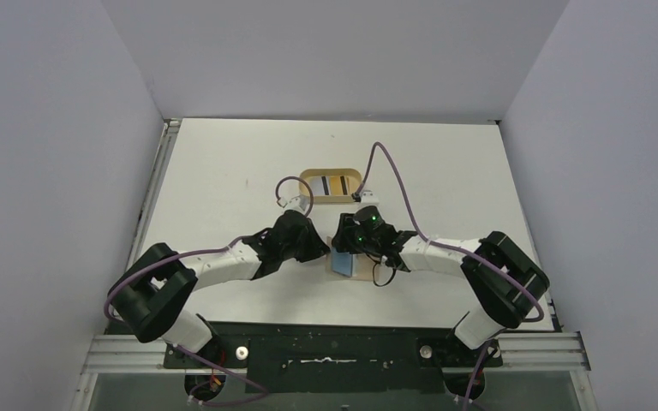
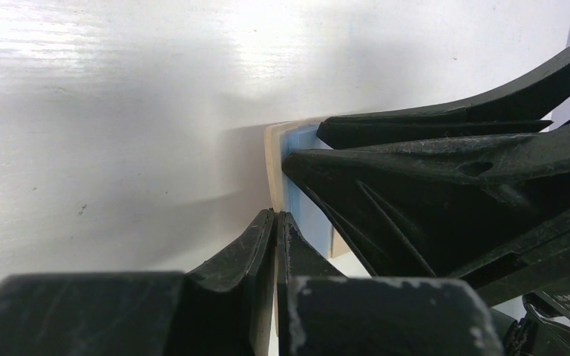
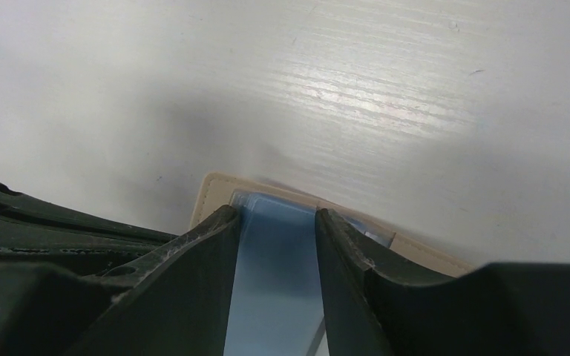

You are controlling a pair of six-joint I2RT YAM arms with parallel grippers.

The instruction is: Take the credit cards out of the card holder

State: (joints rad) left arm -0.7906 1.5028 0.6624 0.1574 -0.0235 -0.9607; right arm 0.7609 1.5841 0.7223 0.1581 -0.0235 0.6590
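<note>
BENCH, MID-TASK — Two arms met over the card holder (image 1: 358, 272) at the middle of the bench (image 1: 223, 188), just near of an oval tray (image 1: 308, 175) that carried what looked like a yellow-orange card (image 1: 339, 186). The left end effector (image 2: 275, 216) was pressed together, with a tan sliver of the holder's edge pinched between its fingers. The right end effector (image 3: 276, 213) stood apart and clamped on the light blue card, its fingers laid on either side. That card showed against the tan holder; whether it had cleared its pocket could not be told. The risk appeared to lie in that flat approach. Fingers sliding over smooth plastic could slip off without drawing the card. They could also drag holder and card together if the left's thin pinch gave way. A harder press might trap the card against the holder — or bow it — rather than free it.
</note>
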